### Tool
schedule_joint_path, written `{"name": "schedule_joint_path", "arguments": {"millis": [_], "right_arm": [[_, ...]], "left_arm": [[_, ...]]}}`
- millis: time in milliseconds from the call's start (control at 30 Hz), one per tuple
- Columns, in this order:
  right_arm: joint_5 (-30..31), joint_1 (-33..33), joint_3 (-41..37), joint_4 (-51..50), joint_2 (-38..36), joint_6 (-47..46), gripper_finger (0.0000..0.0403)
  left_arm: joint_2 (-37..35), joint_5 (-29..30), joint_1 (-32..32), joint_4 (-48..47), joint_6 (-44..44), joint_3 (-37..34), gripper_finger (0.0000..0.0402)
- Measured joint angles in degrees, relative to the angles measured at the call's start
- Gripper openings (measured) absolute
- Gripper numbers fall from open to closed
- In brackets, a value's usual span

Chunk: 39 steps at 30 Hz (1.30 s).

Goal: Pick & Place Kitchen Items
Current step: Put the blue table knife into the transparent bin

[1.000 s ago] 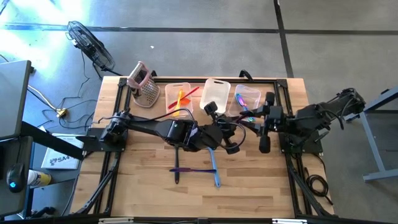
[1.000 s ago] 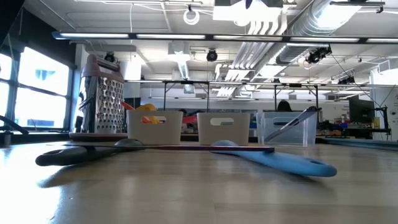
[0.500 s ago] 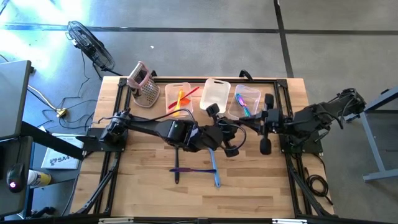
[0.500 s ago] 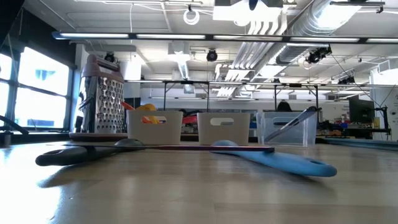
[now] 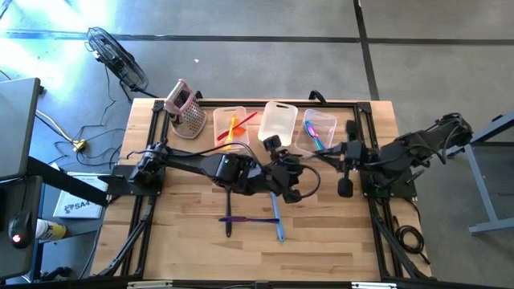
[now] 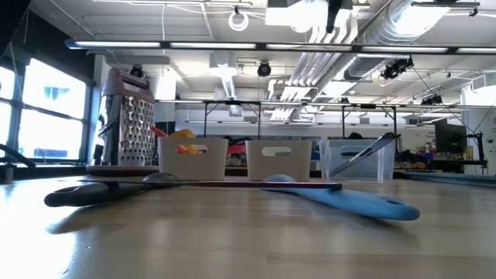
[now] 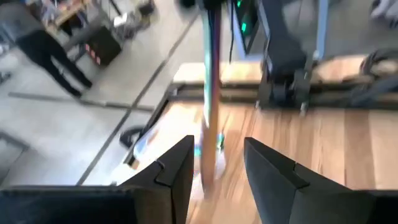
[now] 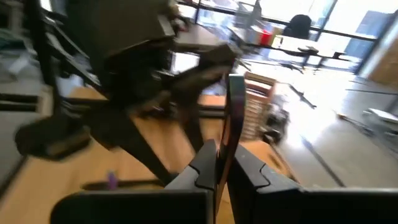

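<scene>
Above the table's middle, my right gripper (image 5: 336, 154) is shut on a slim utensil (image 8: 235, 112) with a shimmering purple, teal and orange handle. The utensil's other end (image 7: 210, 93) runs between the fingers of my open left gripper (image 5: 294, 172); I cannot tell whether they touch it. On the wood below lie a purple utensil (image 5: 241, 218), a blue spatula (image 5: 278, 223) and a dark utensil (image 5: 229, 215), the purple one lying across the other two. My right gripper pinches the slim utensil's handle (image 8: 227, 144) between its two fingers. The handle stands out beyond the fingertips toward my left gripper. It is lifted clear of the table.
Three clear bins stand in a row at the far edge: the left one (image 5: 231, 124) with orange, red and yellow utensils, the middle one (image 5: 277, 120), and the right one (image 5: 319, 128) with purple and teal utensils. A metal grater (image 5: 186, 108) stands at the far left.
Both grippers have tipped a little downward over the table's middle, and a dark part of one now shows lower at the top of the low view. The utensils on the table lie as before.
</scene>
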<state>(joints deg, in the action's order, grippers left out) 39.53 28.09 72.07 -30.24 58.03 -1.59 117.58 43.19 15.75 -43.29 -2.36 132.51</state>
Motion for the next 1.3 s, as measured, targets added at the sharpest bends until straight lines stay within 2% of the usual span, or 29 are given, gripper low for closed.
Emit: {"name": "schedule_joint_path", "arguments": {"millis": [133,233,400,533,700,967,1133,1300], "right_arm": [[5.34,1.5,0.02,-8.02,-2.07,-2.21,0.0005],[7.71,1.94,0.02,-14.32,-3.18,-4.96,0.0005],[16.57,1.89,0.02,-29.21,-3.51,-10.22,0.0005],[17.6,0.52,-0.69,-35.91,-3.69,-15.29,0.0005],[12.53,-2.7,-7.94,-29.75,-7.16,-11.98,0.0005],[-0.61,-14.19,-24.1,-4.9,-16.14,-1.02,0.0005],[-5.12,-20.26,-29.12,-3.59,-19.98,-0.4,0.0005],[-10.81,-25.23,-33.19,4.64,-20.81,1.51,0.0009]], "left_arm": [[0.0,0.26,0.0,-8.25,-6.09,0.0,0.0135],[0.0,-2.09,0.0,-14.81,-11.66,0.0,0.0135],[0.0,-11.79,0.02,-21.72,-19.66,-0.02,0.0136],[0.0,-19.43,0.02,-22.31,-21.21,-0.02,0.0136],[0.0,-21.65,0.02,-22.28,-22.18,-0.02,0.0136],[0.02,-22.06,0.02,-19.36,-22.13,-0.02,0.0136],[0.02,-22.15,0.13,-19.21,-23.78,-0.04,0.0136],[0.04,-23.58,0.13,-19.23,-25.14,-0.04,0.0136]]}}
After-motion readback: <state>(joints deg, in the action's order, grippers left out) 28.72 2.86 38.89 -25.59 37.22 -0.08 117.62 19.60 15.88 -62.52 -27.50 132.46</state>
